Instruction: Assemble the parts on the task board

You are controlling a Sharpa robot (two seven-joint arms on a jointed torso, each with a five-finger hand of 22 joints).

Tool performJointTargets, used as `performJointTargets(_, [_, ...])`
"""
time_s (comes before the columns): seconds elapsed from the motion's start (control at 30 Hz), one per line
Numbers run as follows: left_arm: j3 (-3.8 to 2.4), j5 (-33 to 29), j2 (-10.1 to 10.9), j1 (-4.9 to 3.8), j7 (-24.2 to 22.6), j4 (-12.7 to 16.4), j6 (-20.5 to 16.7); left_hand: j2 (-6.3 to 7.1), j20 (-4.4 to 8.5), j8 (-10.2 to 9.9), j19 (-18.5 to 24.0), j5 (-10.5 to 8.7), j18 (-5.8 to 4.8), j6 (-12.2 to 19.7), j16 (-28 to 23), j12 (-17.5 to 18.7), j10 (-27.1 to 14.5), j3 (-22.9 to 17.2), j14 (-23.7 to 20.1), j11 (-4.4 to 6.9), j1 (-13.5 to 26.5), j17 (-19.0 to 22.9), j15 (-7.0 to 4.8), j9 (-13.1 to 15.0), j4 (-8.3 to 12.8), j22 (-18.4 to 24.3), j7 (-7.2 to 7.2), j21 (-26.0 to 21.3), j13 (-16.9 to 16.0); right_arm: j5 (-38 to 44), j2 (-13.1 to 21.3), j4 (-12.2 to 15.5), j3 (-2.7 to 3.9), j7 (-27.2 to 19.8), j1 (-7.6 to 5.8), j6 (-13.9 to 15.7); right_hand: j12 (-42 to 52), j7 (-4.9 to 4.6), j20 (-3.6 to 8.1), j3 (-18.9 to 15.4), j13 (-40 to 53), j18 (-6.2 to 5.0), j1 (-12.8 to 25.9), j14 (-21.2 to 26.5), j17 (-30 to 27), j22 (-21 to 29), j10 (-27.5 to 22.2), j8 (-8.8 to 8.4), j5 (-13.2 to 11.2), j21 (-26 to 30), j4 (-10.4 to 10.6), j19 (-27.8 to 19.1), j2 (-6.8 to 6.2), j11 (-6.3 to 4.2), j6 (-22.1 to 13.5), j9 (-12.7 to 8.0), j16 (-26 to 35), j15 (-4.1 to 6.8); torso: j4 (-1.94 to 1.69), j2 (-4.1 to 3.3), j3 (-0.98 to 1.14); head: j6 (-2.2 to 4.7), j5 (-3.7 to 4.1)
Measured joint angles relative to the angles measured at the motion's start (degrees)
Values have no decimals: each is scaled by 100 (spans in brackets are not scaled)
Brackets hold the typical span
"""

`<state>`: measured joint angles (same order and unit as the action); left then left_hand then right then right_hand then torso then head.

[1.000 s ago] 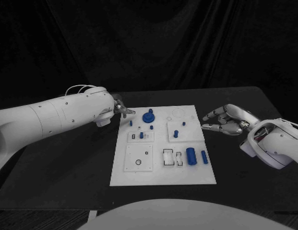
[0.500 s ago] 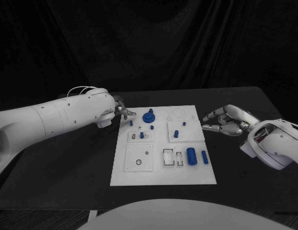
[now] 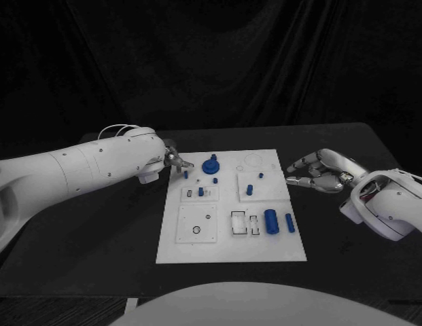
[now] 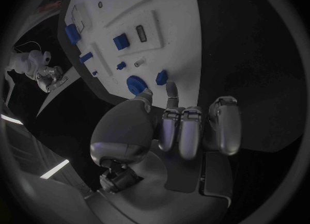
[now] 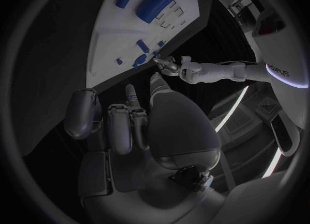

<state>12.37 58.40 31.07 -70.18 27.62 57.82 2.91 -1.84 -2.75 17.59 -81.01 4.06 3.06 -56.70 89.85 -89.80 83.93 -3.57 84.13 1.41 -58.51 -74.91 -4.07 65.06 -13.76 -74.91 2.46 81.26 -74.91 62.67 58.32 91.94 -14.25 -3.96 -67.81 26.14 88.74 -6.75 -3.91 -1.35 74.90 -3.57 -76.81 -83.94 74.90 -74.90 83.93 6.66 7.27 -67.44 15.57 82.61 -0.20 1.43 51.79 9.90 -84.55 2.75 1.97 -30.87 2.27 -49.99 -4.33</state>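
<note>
Several blue parts are seen standing or lying on the task board [image 3: 270, 251], which lies in the middle of the black table [image 3: 83, 258]. A round knob-like part [image 3: 210, 165] is seated near the board's far-left corner, with a small peg [image 3: 186, 174] just beside it at the left edge. Small pegs [image 3: 201, 192] are stood in the middle plates. Two larger cylinders [image 3: 270, 221] are lying loose near the right edge, so assembly is judged partly done, with those pieces at least left to place.

Left hand [image 3: 172, 158] is held at the far-left corner, fingertips just beside the small peg. In the head view contact cannot be told. The left wrist view shows one finger [image 4: 171, 91] extended toward that peg [image 4: 161, 77], the others curled in and apart from it; nothing is seen gripped.

Right hand [image 3: 321, 172] is hovering off the board's right edge. Its fingers are curled loosely, nothing held. The right wrist view confirms an empty palm [image 5: 174, 126] and shows the left hand across the board.
</note>
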Motion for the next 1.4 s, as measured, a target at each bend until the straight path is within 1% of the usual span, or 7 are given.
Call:
performJointTargets(0.33, [0, 0, -30, 23, 9, -13, 83, -52, -21, -29, 20, 113, 0, 0, 0, 0, 0, 16, -19, 0, -104, 0, 18, -13, 16, 0, 0, -31, 0, 0, -6, 0, 0, 0, 1, -7, 0, 0, 0, 0, 0, 0, -1, 0, 0, -4, 0, 0, 0, 0, 0, 0, -1, 0, 0, 0, 0, 0, 0, 1, 0, 0, 2])
performJointTargets(0.4, [0, 0, -41, 27, 9, -17, 96, -35, -21, -51, 20, 182, 0, 0, 0, 0, 0, 16, -19, 0, -127, 0, 19, -15, 16, 0, 0, -31, 0, 0, -6, 0, 0, 0, 1, -9, 0, 0, 0, 0, 0, 0, -1, 0, 0, -4, 0, 0, 0, 0, 0, 0, -1, 0, 0, 0, 0, 0, 1, 1, 0, 0, 3])
performJointTargets(0.43, [0, 0, -46, 30, 9, -20, 103, -59, -21, -51, 20, 202, 0, 0, 0, 0, 0, 16, -19, 0, -151, 0, 18, -14, 16, 0, 0, -31, 0, 0, -6, 0, 0, 0, 2, -9, 0, 0, 0, 0, 0, 0, -1, 0, 0, -4, 0, 0, 0, 0, 0, 0, -1, 0, 0, 0, 0, 0, 1, 1, 0, 0, 3])
performJointTargets(0.93, [0, 0, -88, 54, 7, -60, 170, -85, -21, -96, 20, 327, 0, 0, 0, 0, 0, 15, -19, 0, -221, 0, 19, -33, 49, 0, 0, -54, 0, 0, -4, 0, 0, -1, 19, -20, 0, 0, 0, 0, 4, 0, -26, 0, 0, -3, 0, 0, 0, 0, 0, 0, 21, 0, 0, -5, 0, 0, 3, -1, -2, 0, 13])
performJointTargets(1.0, [0, 0, -94, 55, 4, -66, 175, -118, -21, -111, 20, 399, 0, 0, 0, 0, 0, 14, -19, 0, -253, 0, 18, -34, 81, 0, 0, -54, 0, 0, -4, 0, 0, -1, 24, -21, 0, 0, 0, 0, 4, 0, -26, 0, 0, -3, 0, 0, 0, 0, 0, 0, 21, 0, 0, -5, 0, 0, 3, -1, -2, 0, 10])
performJointTargets(1.27, [0, 0, -114, 60, -7, -99, 188, -108, -21, -136, 20, 521, 0, -1, 0, 0, 0, -17, -19, 0, -336, 0, 19, -47, 144, 0, 0, -66, 0, 0, 4, -2, 0, -1, 36, -25, 0, 0, -16, 0, 3, 0, -26, -15, 0, -2, 0, 0, 0, 29, 0, -16, 21, 0, 0, -5, 22, -16, 3, -1, -1, 0, 20])
performJointTargets(1.4, [0, 0, -120, 61, -13, -109, 200, -133, -21, -157, 20, 604, 0, -1, 0, 0, 0, -58, -19, 0, -409, 0, 19, -55, 184, 0, 0, -76, 0, 0, 7, -2, 0, -1, 39, -25, 0, 0, -21, 0, 3, 0, -26, -16, 0, -2, 0, 0, 0, 34, 0, -21, 21, 0, 0, -5, 21, -16, 2, -1, -1, 0, 24])
